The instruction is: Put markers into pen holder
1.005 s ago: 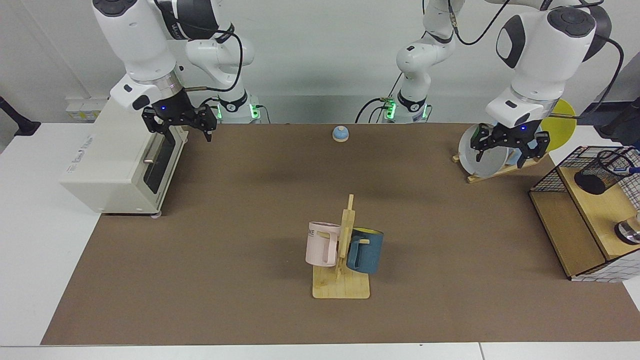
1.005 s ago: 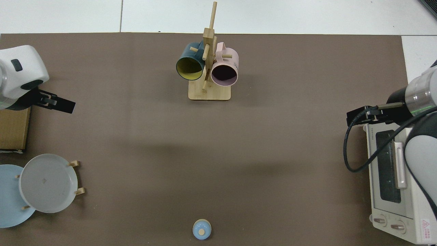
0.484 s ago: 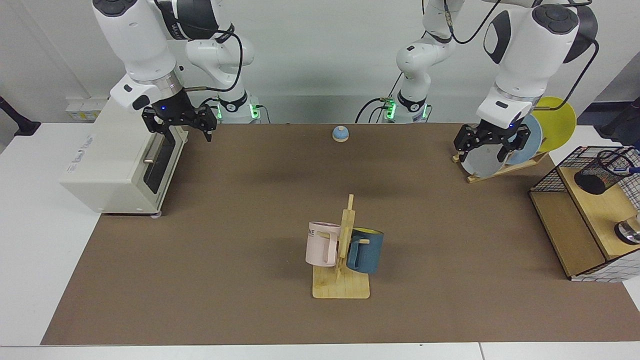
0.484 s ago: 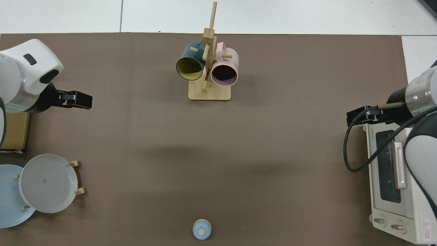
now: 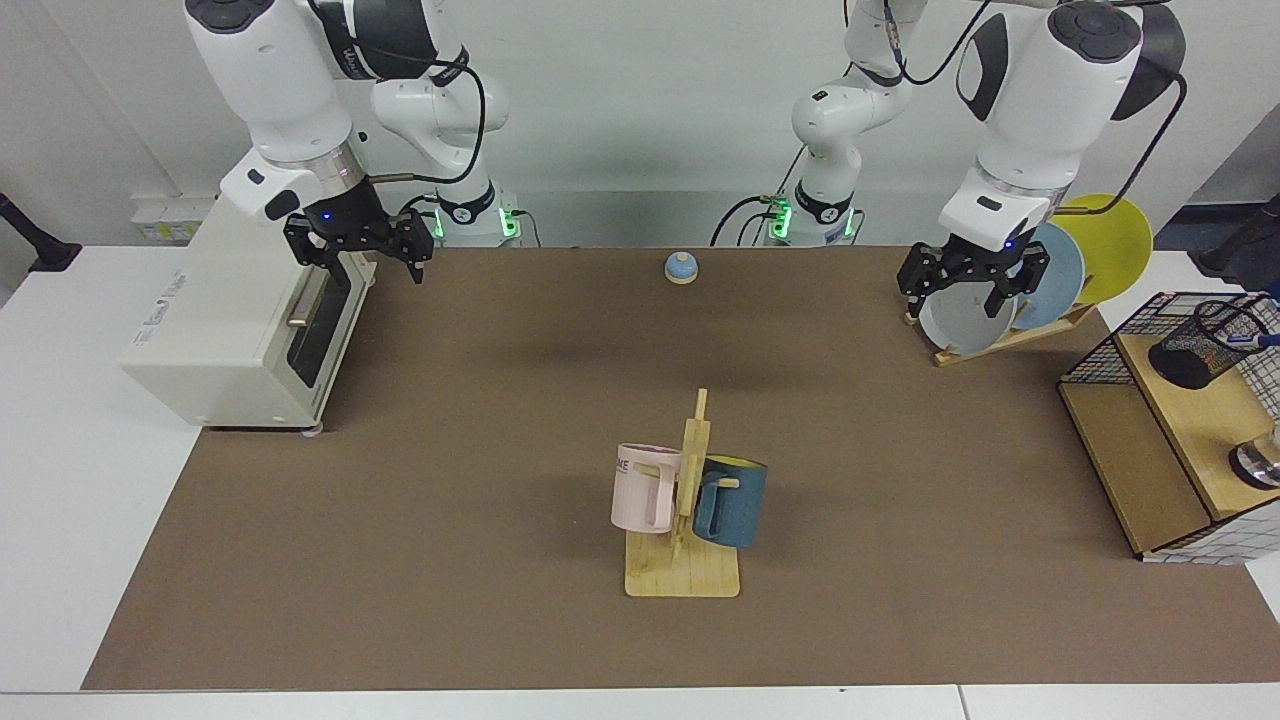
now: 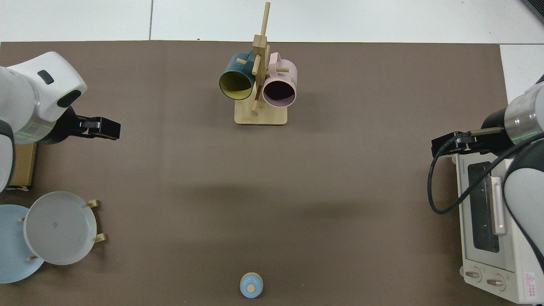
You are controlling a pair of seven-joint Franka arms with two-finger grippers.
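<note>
Over the table's far corner by the plate rack (image 5: 1000, 335), your left end effector (image 5: 970, 290) hangs with its fingers spread and nothing between them; your pen holder (image 5: 1205, 345) sits well apart from it on the wooden shelf (image 5: 1190, 420) at the table's side edge, inside the wire basket frame (image 5: 1100, 350); a blue marker (image 5: 1268, 338) tip shows at its rim; your right end effector (image 5: 365, 255) waits, fingers spread, beside the toaster oven (image 5: 240, 320) at the opposite far corner.

Mat centre open; mug rack (image 5: 684, 520) only obstacle mid-table
</note>
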